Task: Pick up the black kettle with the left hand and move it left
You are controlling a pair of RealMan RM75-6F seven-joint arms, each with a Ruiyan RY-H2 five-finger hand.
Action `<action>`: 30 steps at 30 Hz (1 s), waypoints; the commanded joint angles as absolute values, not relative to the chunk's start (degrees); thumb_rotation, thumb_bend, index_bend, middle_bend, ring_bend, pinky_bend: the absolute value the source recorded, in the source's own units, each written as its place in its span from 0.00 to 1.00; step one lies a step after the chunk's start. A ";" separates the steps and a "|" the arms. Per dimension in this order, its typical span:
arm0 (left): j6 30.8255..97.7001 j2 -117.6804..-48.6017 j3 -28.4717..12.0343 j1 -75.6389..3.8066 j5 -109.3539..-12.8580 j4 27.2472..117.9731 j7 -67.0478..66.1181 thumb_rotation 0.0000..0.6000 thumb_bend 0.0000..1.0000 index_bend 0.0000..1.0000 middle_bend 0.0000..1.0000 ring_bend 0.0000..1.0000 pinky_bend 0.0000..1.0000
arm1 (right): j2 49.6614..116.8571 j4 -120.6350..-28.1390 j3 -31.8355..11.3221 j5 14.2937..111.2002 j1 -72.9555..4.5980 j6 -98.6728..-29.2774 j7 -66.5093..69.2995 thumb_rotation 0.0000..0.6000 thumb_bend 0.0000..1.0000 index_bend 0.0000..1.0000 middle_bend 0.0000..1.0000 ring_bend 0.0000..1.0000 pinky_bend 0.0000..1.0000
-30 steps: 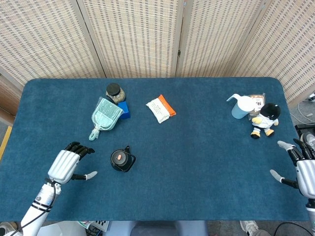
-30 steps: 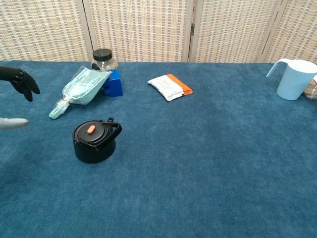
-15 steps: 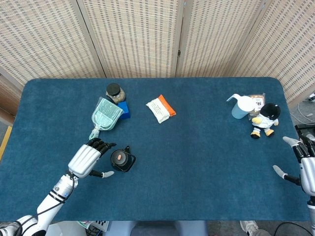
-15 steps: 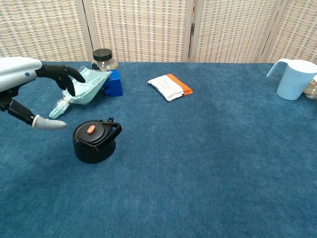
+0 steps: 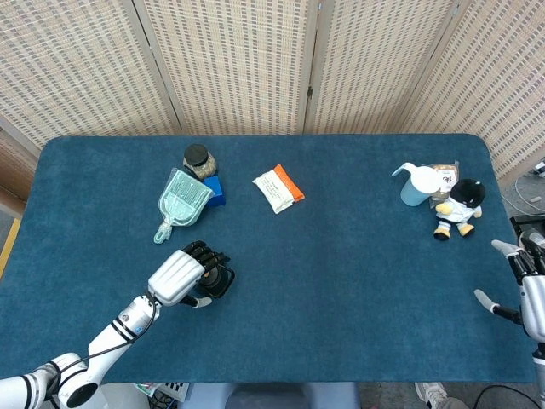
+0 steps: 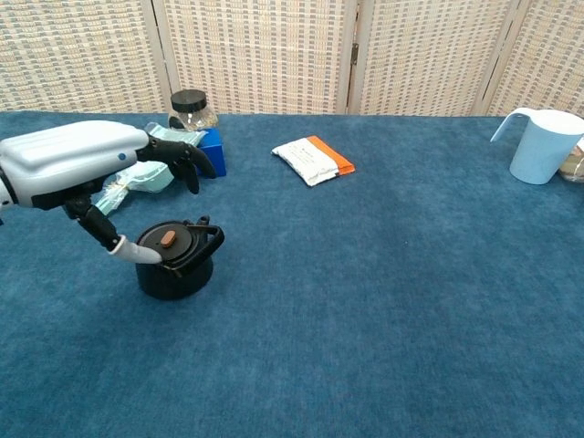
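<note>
The robot's left hand (image 6: 78,169), silver-backed with dark fingers, hangs directly over a small round black kettle (image 6: 175,259) that sits on the blue-carpeted table (image 6: 383,301), toward the front left. The hand is open, its fingers spread and curved forward above the kettle's handle. In the chest view the pale tip of the thumb lies at the near left edge of the kettle's lid, beside its small orange knob; whether it actually touches the lid cannot be told. The hand holds nothing, and the kettle stands upright on the table.

Just behind the hand lies a pale green plastic dustpan-shaped scoop (image 5: 181,201), handle pointing toward the front. A small blue box (image 6: 210,151) touches the scoop's far right side, and a glass jar with a black lid (image 6: 191,108) stands just behind the box. Near the middle of the table, well apart from the kettle, lies a flat white and orange packet (image 5: 278,187).

At the far right stand a light blue plastic pitcher (image 5: 417,184) and, just beside it, a black and white plush toy (image 5: 460,208). The right hand (image 5: 526,285) is at the table's right front edge, open with fingers spread, holding nothing.
</note>
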State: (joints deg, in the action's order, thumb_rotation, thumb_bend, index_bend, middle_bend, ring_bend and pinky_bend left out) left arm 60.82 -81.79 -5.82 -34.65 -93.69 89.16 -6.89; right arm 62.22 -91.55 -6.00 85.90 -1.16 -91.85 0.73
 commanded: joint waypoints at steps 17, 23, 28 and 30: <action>56.77 -86.08 -6.66 -38.89 -88.02 88.29 -11.86 0.84 0.10 0.22 0.31 0.25 0.17 | 62.28 -90.73 -5.81 85.52 -0.02 -92.52 1.94 1.00 0.15 0.22 0.27 0.12 0.16; 56.39 -87.40 -7.02 -39.67 -86.18 87.09 -13.91 0.84 0.10 0.22 0.31 0.25 0.17 | 62.30 -90.37 -5.80 85.48 0.39 -92.89 2.52 1.00 0.15 0.22 0.27 0.12 0.16; 55.71 -88.10 -6.88 -40.18 -84.72 85.62 -14.18 0.84 0.10 0.22 0.31 0.25 0.17 | 62.33 -90.07 -5.83 85.39 0.72 -93.17 2.97 1.00 0.15 0.22 0.27 0.12 0.16; 55.65 -88.39 -6.76 -40.29 -84.28 84.87 -14.37 0.84 0.10 0.22 0.31 0.25 0.17 | 62.38 -89.99 -5.84 85.40 0.78 -93.21 3.12 1.00 0.15 0.22 0.27 0.12 0.16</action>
State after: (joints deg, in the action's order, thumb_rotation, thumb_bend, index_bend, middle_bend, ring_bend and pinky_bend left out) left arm 55.74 -88.17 -6.85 -40.18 -84.57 85.25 -14.25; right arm 62.37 -90.00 -5.84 85.40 0.77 -93.20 3.10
